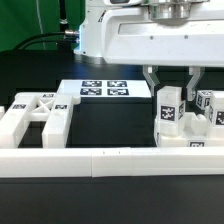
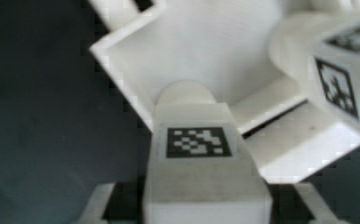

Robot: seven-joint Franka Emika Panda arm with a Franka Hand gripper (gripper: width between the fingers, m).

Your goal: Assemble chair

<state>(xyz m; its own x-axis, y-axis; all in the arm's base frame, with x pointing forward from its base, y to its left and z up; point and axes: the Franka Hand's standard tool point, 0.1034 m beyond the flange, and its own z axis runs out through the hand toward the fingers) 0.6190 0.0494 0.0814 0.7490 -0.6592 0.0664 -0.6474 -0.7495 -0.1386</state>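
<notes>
A square white chair post (image 1: 168, 108) with a tag on its side stands upright at the exterior view's right. My gripper (image 1: 170, 92) comes down over its top, one grey finger against each side, shut on it. In the wrist view the same post (image 2: 198, 140) fills the space between my gripper's (image 2: 203, 215) fingers (image 2: 102, 200), tag facing the camera. The flat X-braced panel (image 1: 40, 115) lies at the exterior view's left. More tagged white chair pieces (image 1: 206, 106) stand just right of the post. Whether the post's foot rests on the table is hidden.
The long low white border rail (image 1: 110, 160) runs along the front. The marker board (image 1: 105, 90) lies on the black table behind the middle. In the wrist view an angular white frame piece (image 2: 177, 60) and a tagged block (image 2: 346, 70) lie beyond the post.
</notes>
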